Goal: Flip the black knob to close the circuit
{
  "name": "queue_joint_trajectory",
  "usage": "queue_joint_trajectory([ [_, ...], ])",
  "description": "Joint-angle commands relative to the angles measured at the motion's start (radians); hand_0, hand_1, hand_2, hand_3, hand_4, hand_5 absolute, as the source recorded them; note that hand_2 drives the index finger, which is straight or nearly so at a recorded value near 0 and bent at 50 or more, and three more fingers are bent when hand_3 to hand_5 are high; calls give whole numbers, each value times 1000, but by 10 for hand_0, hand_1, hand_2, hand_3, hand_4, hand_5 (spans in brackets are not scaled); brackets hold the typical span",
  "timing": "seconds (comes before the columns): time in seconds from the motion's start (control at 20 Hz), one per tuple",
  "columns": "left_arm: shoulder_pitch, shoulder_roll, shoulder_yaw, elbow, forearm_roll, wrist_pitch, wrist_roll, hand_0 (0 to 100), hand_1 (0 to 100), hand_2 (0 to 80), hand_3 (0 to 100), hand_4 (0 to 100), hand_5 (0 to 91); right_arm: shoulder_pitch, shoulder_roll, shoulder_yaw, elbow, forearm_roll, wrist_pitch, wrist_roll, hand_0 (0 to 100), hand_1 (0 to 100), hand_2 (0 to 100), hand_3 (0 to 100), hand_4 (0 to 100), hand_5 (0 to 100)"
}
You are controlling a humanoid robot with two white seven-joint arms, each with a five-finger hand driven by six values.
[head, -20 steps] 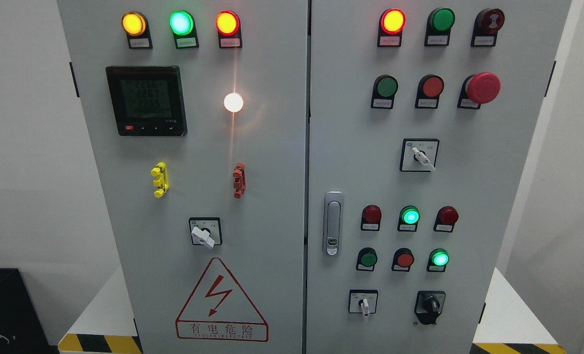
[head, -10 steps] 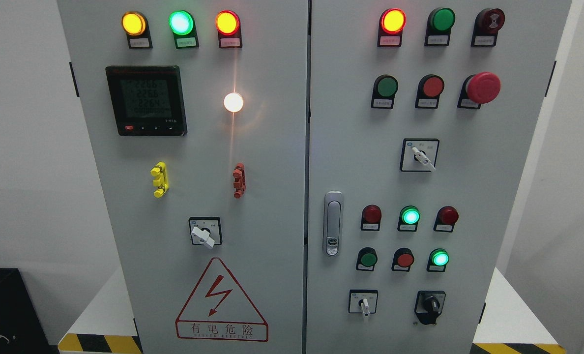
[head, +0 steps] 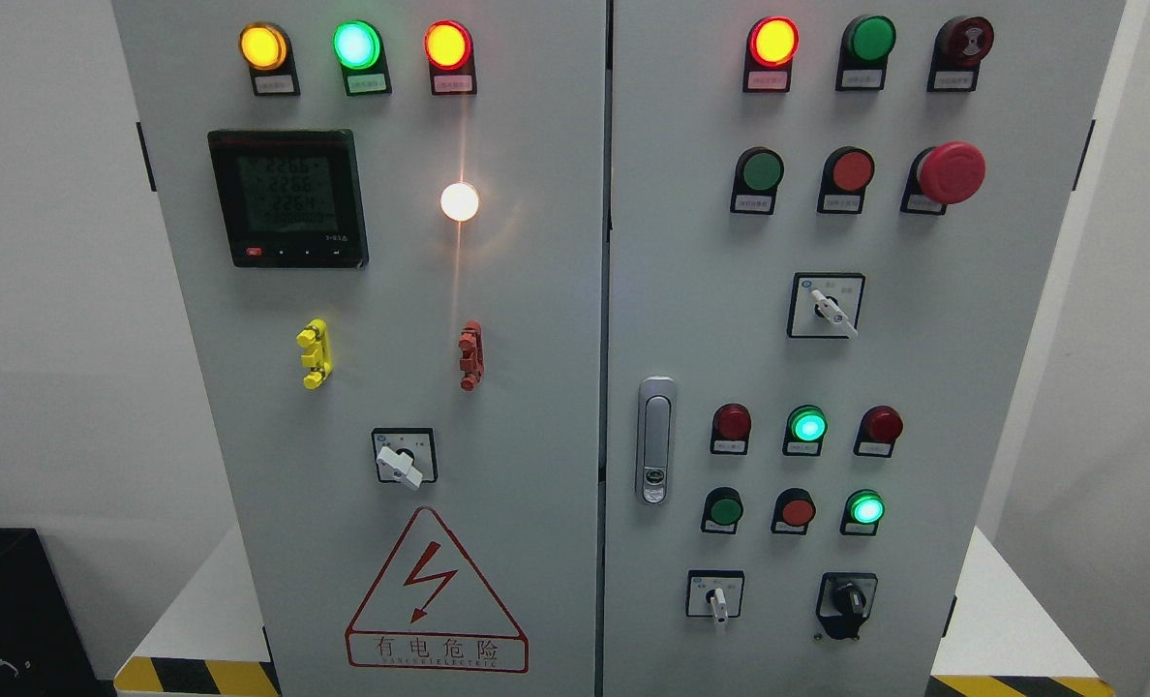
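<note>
Task not started: black knob [head: 847,602] untouched, low right on cabinet [head: 536,290]. No hand visible; finger state cannot tell.

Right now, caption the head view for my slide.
Grey control cabinet, lamps lit; black knob at lower right untouched, no hands in view.

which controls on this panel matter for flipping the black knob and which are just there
For the job:
black knob, lower right of the right door

Just there:
white switches
meter
red mushroom button
door handle
warning sign

No hand in view.
</note>
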Motion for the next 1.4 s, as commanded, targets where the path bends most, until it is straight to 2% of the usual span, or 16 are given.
queue_joint_trajectory([
  [0.0,6,-1,0,0,0,0,1,120,556,0,0,0,0,-38,3,-50,-18,5,5,12,0,53,923,1000,938,971],
  [0.2,6,0,0,0,0,0,1,120,556,0,0,0,0,-44,4,-52,-21,11,21,27,0,56,921,1000,939,973],
  [1.2,6,0,0,0,0,0,1,120,556,0,0,0,0,-95,6,-65,-55,13,24,31,0,69,923,1000,941,974],
  [1.35,6,0,0,0,0,0,1,120,556,0,0,0,0,-106,4,-67,-55,13,28,47,0,72,921,1000,941,974],
])
